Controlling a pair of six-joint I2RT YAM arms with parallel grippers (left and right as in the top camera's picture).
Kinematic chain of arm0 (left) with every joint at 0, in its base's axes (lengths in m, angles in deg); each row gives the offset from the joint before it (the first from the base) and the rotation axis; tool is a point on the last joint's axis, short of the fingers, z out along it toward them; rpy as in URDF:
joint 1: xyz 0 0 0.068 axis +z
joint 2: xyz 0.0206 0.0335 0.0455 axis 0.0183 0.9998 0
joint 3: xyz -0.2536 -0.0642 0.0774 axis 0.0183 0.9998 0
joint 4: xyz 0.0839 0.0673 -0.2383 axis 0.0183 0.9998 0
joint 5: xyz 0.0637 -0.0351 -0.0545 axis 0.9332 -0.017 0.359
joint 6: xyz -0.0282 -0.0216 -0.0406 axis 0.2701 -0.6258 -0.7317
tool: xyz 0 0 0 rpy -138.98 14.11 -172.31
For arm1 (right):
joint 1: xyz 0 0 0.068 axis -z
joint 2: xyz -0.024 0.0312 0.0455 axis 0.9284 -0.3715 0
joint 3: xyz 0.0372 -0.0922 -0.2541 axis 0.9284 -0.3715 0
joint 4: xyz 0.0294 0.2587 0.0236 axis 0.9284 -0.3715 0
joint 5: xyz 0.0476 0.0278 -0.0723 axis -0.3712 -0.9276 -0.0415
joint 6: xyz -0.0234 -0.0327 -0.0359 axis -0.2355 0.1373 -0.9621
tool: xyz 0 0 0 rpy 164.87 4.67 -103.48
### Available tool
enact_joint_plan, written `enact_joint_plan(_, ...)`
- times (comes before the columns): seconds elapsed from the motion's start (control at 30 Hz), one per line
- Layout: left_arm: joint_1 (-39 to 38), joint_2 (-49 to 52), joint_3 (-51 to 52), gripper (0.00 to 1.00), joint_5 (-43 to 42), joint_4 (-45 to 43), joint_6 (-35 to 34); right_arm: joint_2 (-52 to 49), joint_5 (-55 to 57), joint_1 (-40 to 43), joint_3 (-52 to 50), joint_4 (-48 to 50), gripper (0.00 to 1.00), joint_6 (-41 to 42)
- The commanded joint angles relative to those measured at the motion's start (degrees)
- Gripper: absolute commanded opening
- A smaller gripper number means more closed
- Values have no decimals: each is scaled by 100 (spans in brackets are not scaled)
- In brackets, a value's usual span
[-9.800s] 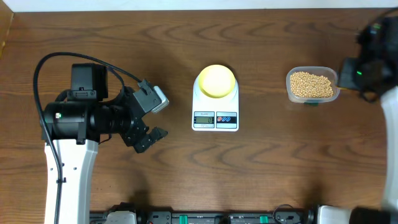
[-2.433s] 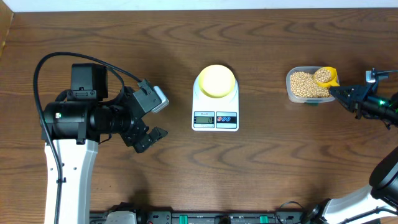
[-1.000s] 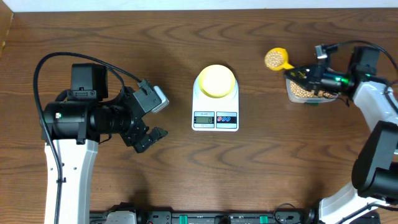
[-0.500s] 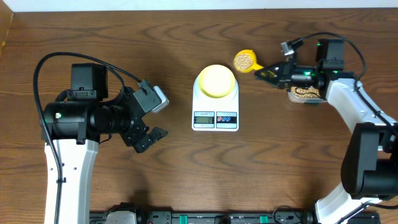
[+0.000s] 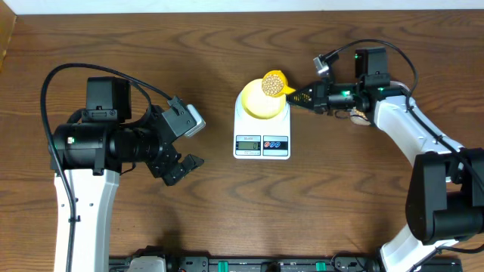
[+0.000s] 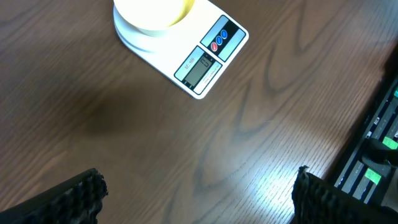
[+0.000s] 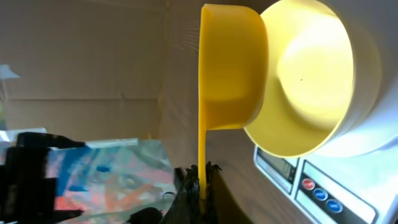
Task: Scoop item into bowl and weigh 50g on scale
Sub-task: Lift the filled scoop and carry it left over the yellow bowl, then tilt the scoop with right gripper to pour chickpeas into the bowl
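Note:
The pale-yellow bowl point(image 5: 261, 101) stands on the white scale point(image 5: 262, 143) at the table's middle; both also show in the left wrist view, the bowl point(image 6: 152, 12) and the scale point(image 6: 205, 59). My right gripper point(image 5: 301, 96) is shut on the handle of a bright yellow measuring spoon point(image 5: 274, 82) filled with tan beans point(image 5: 272, 85), held over the bowl's right rim. In the right wrist view the spoon point(image 7: 231, 68) is beside the bowl point(image 7: 311, 81). My left gripper point(image 5: 189, 143) is open and empty at the left, apart from the scale.
The clear tub point(image 5: 361, 115) with beans is mostly hidden behind my right arm, to the right of the scale. A black equipment rail point(image 5: 242, 264) runs along the front edge.
My right gripper has carried the bean-filled spoon leftward from the tub to over the bowl's right rim. The left arm has not moved.

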Motion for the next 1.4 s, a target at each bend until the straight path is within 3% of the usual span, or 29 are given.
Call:
enact_joint_plan(0.0, 0, -15, 9, 98, -92, 20, 94, -50, 398, -197, -4, 13, 1, -428)
enact_joint_plan(0.37, 0, -15, 9, 98, -92, 20, 94, -50, 1405, -649, -4, -24, 1, -1506)
enact_joint_plan(0.87, 0, -15, 9, 98, -92, 20, 94, 63, 1947, -691, 68, -205, 1, -1665)
enact_joint_plan(1.37, 0, -15, 9, 98, -94, 20, 94, 748, 3237, -1027, 98, -485, 1, -1862)
